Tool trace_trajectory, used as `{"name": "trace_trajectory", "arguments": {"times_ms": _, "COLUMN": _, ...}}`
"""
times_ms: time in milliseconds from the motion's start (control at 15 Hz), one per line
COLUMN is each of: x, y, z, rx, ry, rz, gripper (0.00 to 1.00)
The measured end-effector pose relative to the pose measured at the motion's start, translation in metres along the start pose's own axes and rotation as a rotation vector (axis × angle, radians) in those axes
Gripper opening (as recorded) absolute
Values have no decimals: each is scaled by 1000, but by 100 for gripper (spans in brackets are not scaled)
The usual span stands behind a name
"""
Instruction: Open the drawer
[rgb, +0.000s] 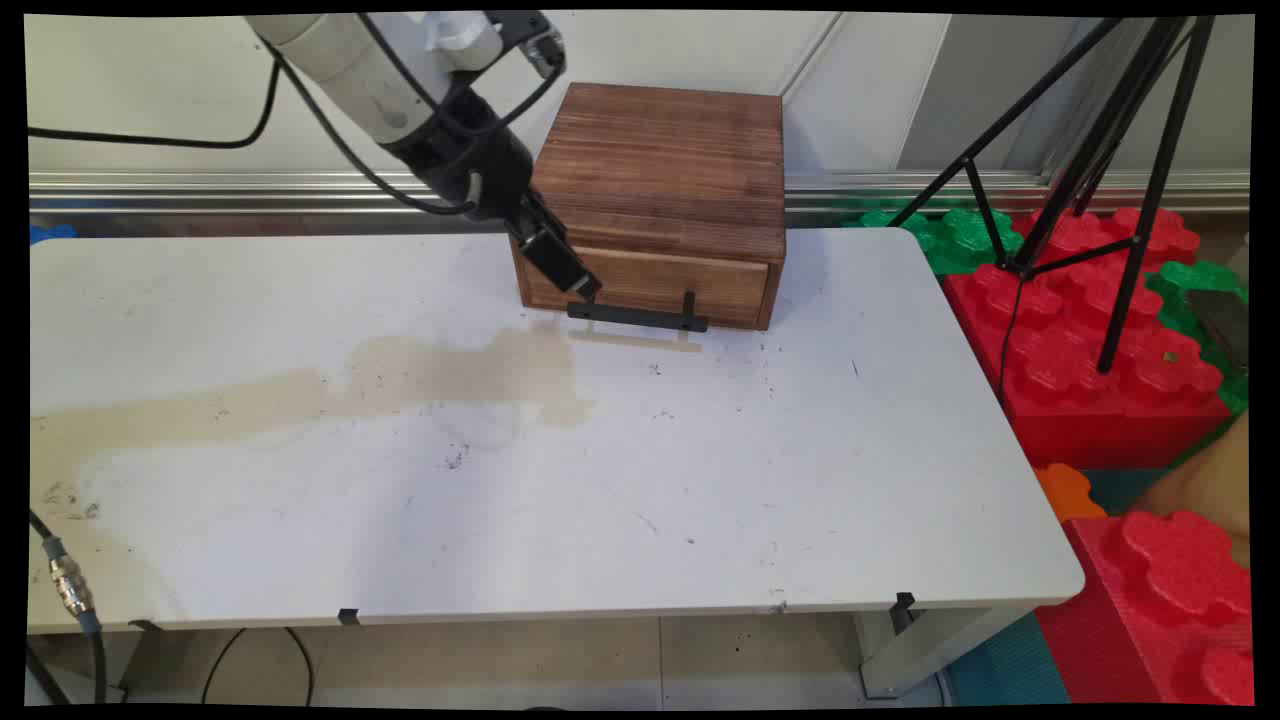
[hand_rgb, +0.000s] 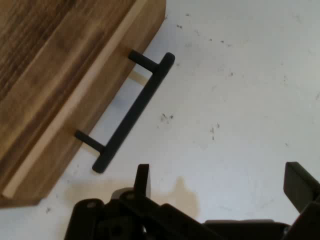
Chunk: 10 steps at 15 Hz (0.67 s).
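A dark wooden box (rgb: 665, 175) stands at the back middle of the white table (rgb: 700, 480). Its single drawer (rgb: 660, 285) sits flush in the front and carries a black bar handle (rgb: 637, 317). My gripper (rgb: 580, 285) hangs tilted just in front of the box's left front corner, by the left end of the handle. In the hand view the handle (hand_rgb: 132, 115) runs diagonally along the drawer front (hand_rgb: 60, 115), just beyond my left fingertip (hand_rgb: 142, 177). The gripper (hand_rgb: 220, 182) is open and holds nothing.
The brownish shadow of my arm spreads from the table's left edge towards the box. A black tripod (rgb: 1080, 180) stands off the right side over red (rgb: 1100, 340) and green (rgb: 950, 235) foam blocks. A cable connector (rgb: 65, 580) hangs at the front left.
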Motion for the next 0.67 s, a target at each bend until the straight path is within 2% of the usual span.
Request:
{"name": "trace_trajectory", "arguments": {"times_ms": 267, "x": 14, "y": -9, "z": 16, "rx": 1, "ry": 7, "rz": 3, "gripper": 100}}
{"name": "trace_trajectory", "arguments": {"times_ms": 667, "x": 33, "y": -26, "z": 59, "rx": -22, "ry": -12, "rz": 38, "gripper": 100}}
